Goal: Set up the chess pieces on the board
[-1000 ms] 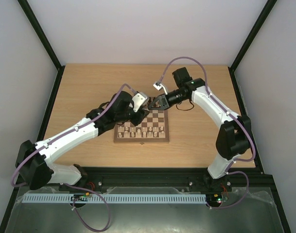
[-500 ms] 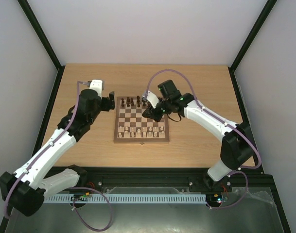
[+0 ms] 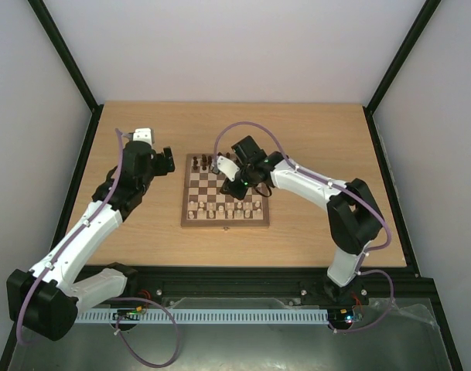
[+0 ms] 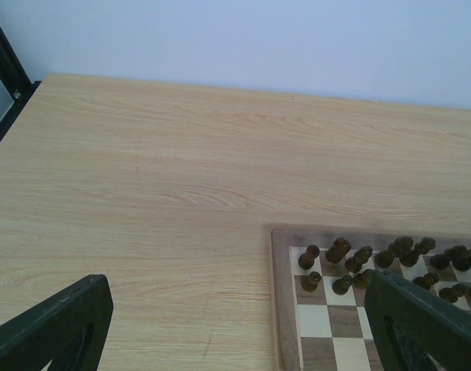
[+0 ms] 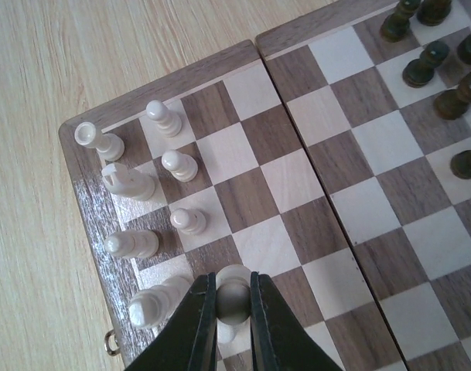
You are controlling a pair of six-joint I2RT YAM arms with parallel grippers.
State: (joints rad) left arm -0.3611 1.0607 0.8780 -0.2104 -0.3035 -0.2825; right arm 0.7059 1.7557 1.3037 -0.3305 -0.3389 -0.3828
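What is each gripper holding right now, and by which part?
The right gripper pinches a cream chess piece by its upper part, one finger on each side. The left gripper is open and holds nothing.

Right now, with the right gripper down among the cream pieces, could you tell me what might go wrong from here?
1. The right gripper is shut on a cream piece only at its fingertips, so the piece could slip or twist when moved.
2. A neighbouring cream piece sits right beside that gripper. Opening the jaws or shifting sideways may topple it.
3. The dark pieces are bunched tightly on the board, so reaching in there risks knocking several.
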